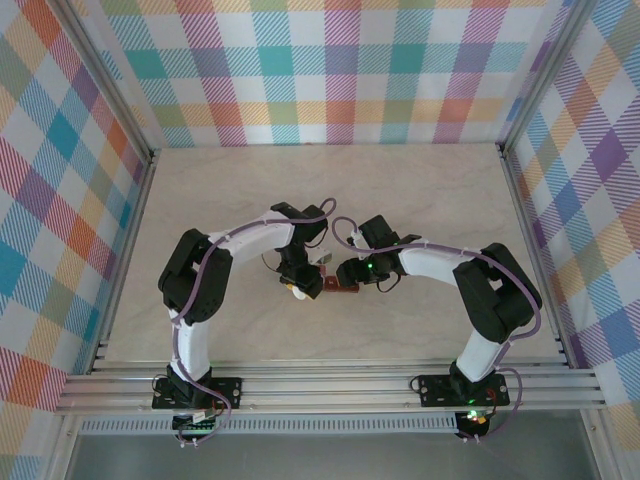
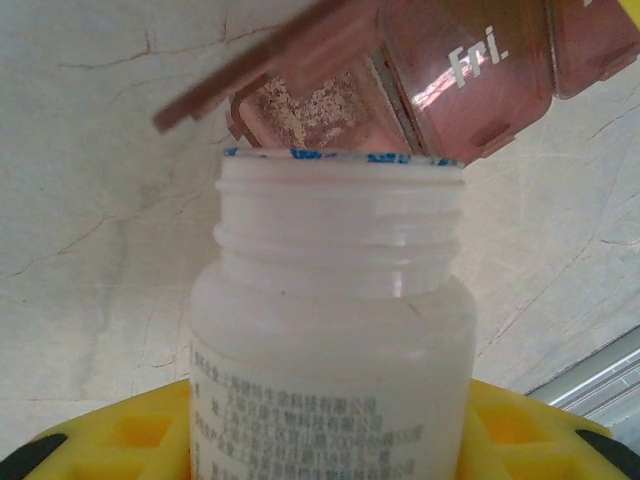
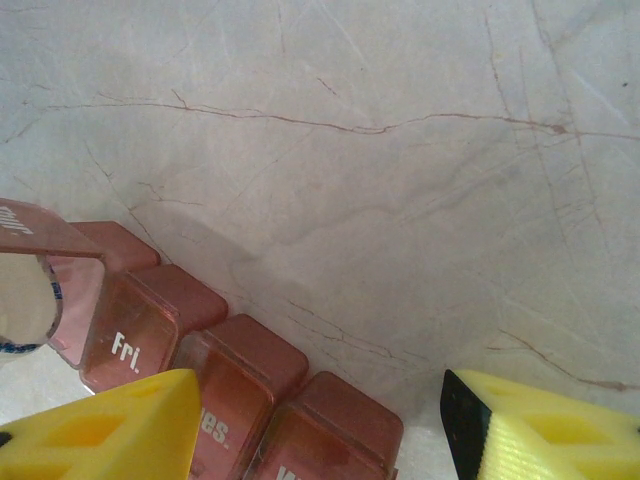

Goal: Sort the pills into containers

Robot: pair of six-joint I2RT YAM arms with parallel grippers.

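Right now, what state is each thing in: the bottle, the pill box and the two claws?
white bottle: cap off, held by the left claw, mouth close to the open compartment.
pill strip: end compartment's lid open, the other three lids shut.
left claw: shut on the white bottle.
right claw: fingers either side of the pill strip; grip unclear.

The top external camera looks down from behind the near edge over the whole pale marbled table (image 1: 400, 190). The left wrist camera faces the mouth of a white cylindrical plastic bottle (image 2: 330, 330), very close. The right wrist camera looks down, near the table. All three share the dark red-brown plastic compartment strip (image 1: 343, 288).
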